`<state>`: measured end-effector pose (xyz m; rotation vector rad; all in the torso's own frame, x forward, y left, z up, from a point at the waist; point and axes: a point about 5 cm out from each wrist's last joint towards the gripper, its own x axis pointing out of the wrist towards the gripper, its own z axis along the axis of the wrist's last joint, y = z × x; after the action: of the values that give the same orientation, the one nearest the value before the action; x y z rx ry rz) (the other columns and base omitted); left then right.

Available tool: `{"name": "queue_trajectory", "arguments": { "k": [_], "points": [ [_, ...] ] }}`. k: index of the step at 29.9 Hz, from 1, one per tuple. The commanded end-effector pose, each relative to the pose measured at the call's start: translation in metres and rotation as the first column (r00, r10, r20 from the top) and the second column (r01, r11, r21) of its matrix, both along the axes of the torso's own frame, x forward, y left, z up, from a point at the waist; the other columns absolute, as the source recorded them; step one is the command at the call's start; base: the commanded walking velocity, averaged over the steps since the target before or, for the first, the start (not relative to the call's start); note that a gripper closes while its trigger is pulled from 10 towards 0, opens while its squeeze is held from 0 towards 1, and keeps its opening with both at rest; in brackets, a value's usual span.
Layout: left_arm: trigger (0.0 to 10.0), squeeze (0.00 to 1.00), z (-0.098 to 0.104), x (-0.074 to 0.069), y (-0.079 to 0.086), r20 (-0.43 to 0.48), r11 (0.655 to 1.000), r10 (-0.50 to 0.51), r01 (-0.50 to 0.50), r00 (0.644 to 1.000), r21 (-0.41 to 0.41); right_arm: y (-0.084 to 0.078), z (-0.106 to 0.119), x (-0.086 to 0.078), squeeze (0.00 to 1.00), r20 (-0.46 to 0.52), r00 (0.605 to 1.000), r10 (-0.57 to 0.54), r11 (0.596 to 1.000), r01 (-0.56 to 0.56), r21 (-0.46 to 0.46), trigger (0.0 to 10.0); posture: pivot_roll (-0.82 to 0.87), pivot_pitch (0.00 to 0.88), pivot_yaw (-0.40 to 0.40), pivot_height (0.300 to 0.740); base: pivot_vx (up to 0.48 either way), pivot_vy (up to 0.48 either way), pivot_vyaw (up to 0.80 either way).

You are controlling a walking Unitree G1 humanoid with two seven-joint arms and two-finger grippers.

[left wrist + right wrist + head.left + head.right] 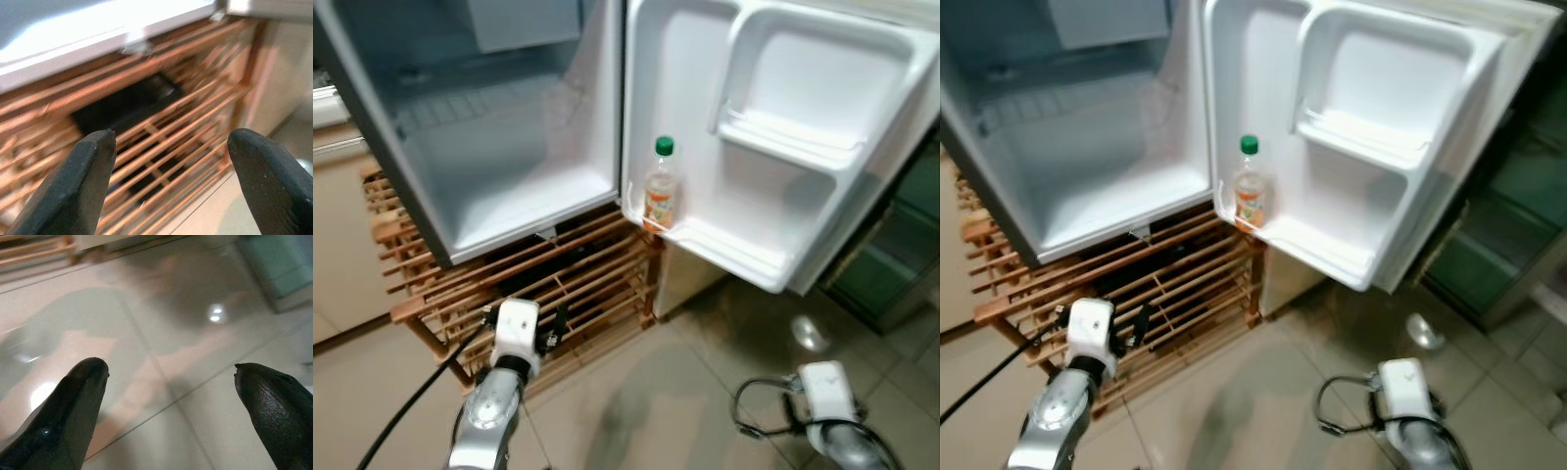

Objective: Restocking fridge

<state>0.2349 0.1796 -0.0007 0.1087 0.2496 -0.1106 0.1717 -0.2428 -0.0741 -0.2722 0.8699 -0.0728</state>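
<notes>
Bottle (662, 188) stood upright in the open fridge door's lower shelf (724, 245), steadied by its rail; both grippers (166, 171) (171, 401) hung low, fingers spread, empty.

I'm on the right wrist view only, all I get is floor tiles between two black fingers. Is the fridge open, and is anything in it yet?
Observer: Yes, the fridge door is swung wide open, and one bottle with a green cap stands upright on its lowest door shelf.
Operator: And the main compartment?
Observer: The fridge interior has nothing on its floor that I can make out from the head views.
Operator: Where is my left gripper?
Observer: The left gripper is open, holding nothing, and points at the wooden slatted rack the fridge sits on.
Operator: And the right one?
Observer: The right gripper is open and holds nothing, low over the tiled floor, to the right of the rack.
</notes>
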Motion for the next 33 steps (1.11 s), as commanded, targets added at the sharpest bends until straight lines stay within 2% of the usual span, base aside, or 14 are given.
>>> {"name": "queue_trajectory", "arguments": {
  "k": [1,4,9,11,14,15,16,17,18,20,25,26,29,33],
  "points": [
    [10.0,0.00,-0.002,0.000,-0.004,0.003,1.000,-0.021,0.021,1.000,-0.008,-0.011,-0.004,-0.013,0.03,-0.057,0.998,-0.030,0.999,0.028,-0.021,10.0,-0.08,0.000,0.010,0.740,0.000,-0.480,0.79],
    [10.0,0.00,-0.006,-0.001,-0.002,-0.019,1.000,-0.014,0.014,1.000,-0.004,-0.016,-0.004,-0.015,0.03,-0.074,0.996,-0.055,0.998,0.052,-0.044,10.0,-0.08,0.000,0.013,0.740,0.000,-0.160,0.79],
    [10.0,0.00,-0.019,-0.002,0.014,-0.113,0.996,0.090,-0.090,0.989,0.005,-0.045,0.014,0.002,0.01,-0.018,0.986,-0.166,0.976,0.162,-0.148,10.0,-0.08,0.000,0.007,0.740,0.000,0.000,0.77],
    [10.0,0.00,-0.020,-0.002,0.017,-0.120,0.995,0.104,-0.104,0.987,0.005,-0.049,0.017,0.005,0.01,-0.007,0.984,-0.180,0.970,0.176,-0.167,10.0,-0.08,0.000,0.007,0.740,0.000,0.000,0.76],
    [10.0,0.00,-0.021,-0.001,0.017,-0.126,0.994,0.104,-0.105,0.987,-0.003,-0.064,0.035,0.022,0.00,0.126,0.966,-0.227,0.937,0.252,-0.243,10.0,-0.08,0.000,0.001,0.740,0.000,0.000,0.00],
    [10.0,0.00,-0.021,-0.001,0.017,-0.126,0.994,0.104,-0.105,0.987,-0.003,-0.064,0.035,0.022,0.00,0.126,0.966,-0.227,0.937,0.252,-0.243,10.0,-0.08,0.000,0.001,0.740,0.000,0.000,0.00],
    [10.0,0.00,-0.022,-0.002,0.017,-0.130,0.994,0.104,-0.106,0.986,-0.010,-0.070,0.043,0.027,0.00,0.188,0.949,-0.253,0.910,0.299,-0.288,10.0,-0.08,0.000,-0.001,0.740,0.000,0.000,0.00],
    [10.0,0.00,-0.022,-0.002,0.017,-0.130,0.994,0.104,-0.106,0.986,-0.010,-0.070,0.043,0.027,0.00,0.188,0.949,-0.253,0.910,0.299,-0.288,10.0,-0.08,0.000,-0.001,0.740,0.000,0.000,0.00],
    [10.0,0.00,-0.017,-0.001,0.016,-0.058,0.996,0.086,-0.085,0.995,0.007,-0.100,0.069,0.034,0.00,0.338,0.896,-0.289,0.855,0.400,-0.330,10.0,-0.08,0.000,-0.002,0.740,0.000,0.000,0.00],
    [10.0,0.00,-0.016,-0.001,0.016,-0.036,0.997,0.074,-0.073,0.997,0.020,-0.107,0.078,0.037,0.00,0.381,0.877,-0.292,0.841,0.425,-0.334,10.0,-0.08,0.000,-0.002,0.740,0.000,0.000,0.00],
    [10.0,0.00,-0.014,-0.001,0.014,0.000,0.998,0.055,-0.055,0.998,0.031,-0.111,0.089,0.043,0.00,0.448,0.849,-0.279,0.825,0.451,-0.341,10.0,-0.08,0.000,-0.001,0.740,0.000,0.000,0.00],
    [10.0,0.00,-0.018,-0.003,0.011,-0.020,0.999,0.039,-0.038,0.999,0.039,-0.115,0.096,0.045,0.00,0.490,0.819,-0.301,0.790,0.501,-0.352,10.0,-0.08,0.000,0.005,0.740,0.000,0.000,0.00],
    [10.0,0.00,-0.024,-0.006,0.011,-0.059,0.998,0.035,-0.032,0.998,0.052,-0.121,0.100,0.045,0.00,0.507,0.798,-0.325,0.762,0.539,-0.360,10.0,-0.09,0.000,0.009,0.740,0.000,0.000,0.00],
    [10.0,0.00,-0.034,-0.011,0.015,-0.135,0.997,0.050,-0.041,0.990,0.068,-0.126,0.113,0.056,0.00,0.552,0.754,-0.357,0.762,0.577,-0.296,10.0,-0.09,0.000,0.012,0.740,0.000,0.000,0.00]
  ]
}}
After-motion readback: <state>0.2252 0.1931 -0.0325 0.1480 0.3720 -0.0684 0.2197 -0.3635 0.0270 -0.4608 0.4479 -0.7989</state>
